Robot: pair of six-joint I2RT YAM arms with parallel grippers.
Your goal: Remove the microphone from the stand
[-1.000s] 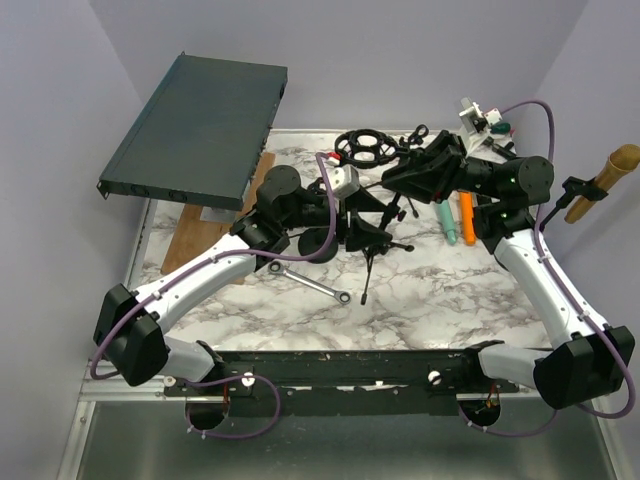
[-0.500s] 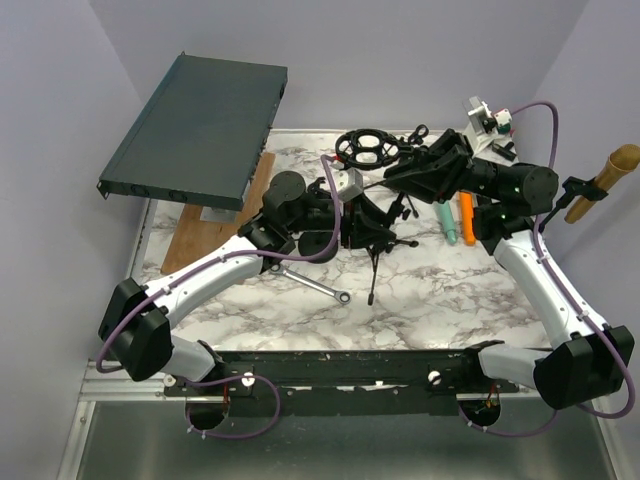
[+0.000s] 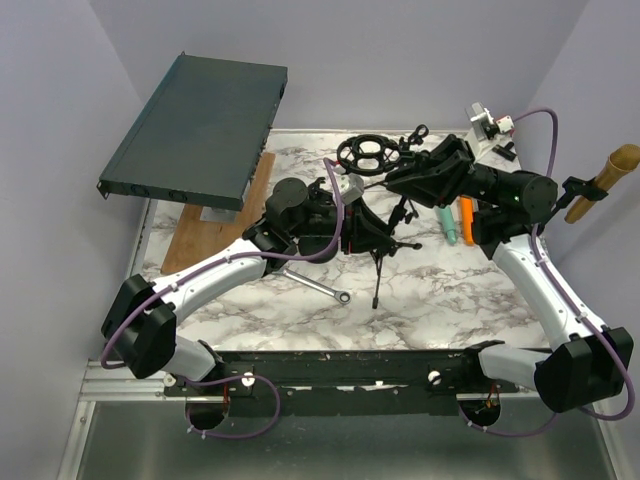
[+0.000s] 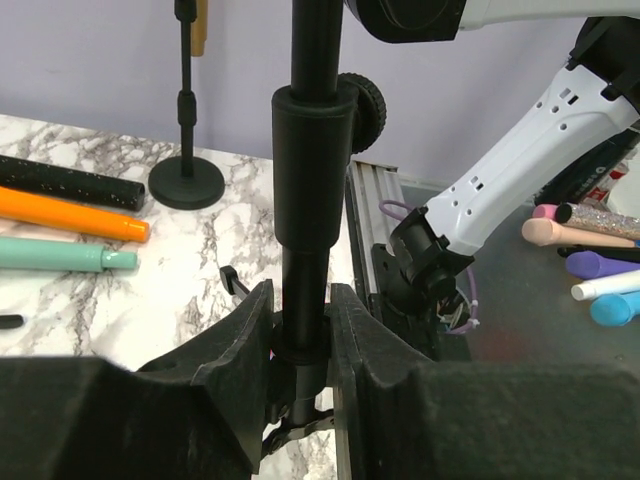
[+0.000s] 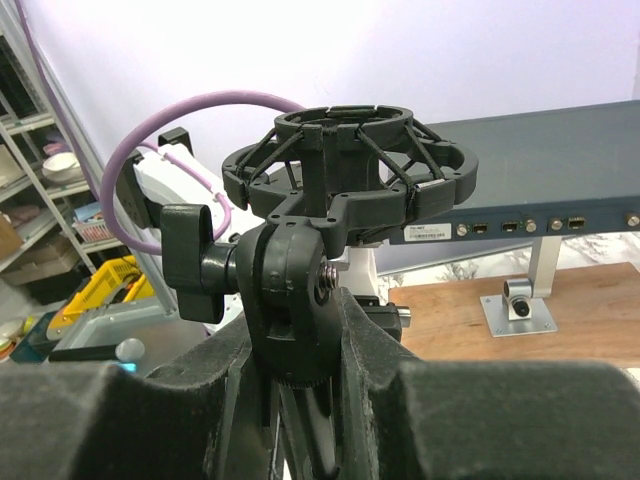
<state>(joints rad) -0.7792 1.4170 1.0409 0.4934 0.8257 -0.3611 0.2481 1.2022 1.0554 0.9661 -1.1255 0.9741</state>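
Note:
The black tripod stand (image 3: 377, 262) stands tilted at the table's middle. Its pole (image 4: 312, 150) rises between the fingers of my left gripper (image 4: 300, 300), which is shut on the lower pole; this gripper also shows in the top view (image 3: 352, 228). At the stand's top is a black round shock mount (image 5: 350, 165), also in the top view (image 3: 362, 152). No microphone body shows inside the ring. My right gripper (image 5: 295, 345) is shut on the mount's swivel joint (image 5: 290, 285), beside its clamp knob (image 5: 190, 262); in the top view the gripper (image 3: 392, 180) is right of the mount.
A wrench (image 3: 312, 285) lies in front of the left arm. A green marker (image 3: 447, 222) and an orange marker (image 3: 467, 217) lie right of the stand. A dark rack unit (image 3: 195, 125) overhangs a wooden board (image 3: 205, 225) at back left. A small round-base stand (image 4: 187, 180) is near the markers.
The left arm and the stand's legs have shifted a little to the right. The right wrist has barely moved, still holding the mount joint. The left gripper has closed on the pole; the right grip is unchanged.

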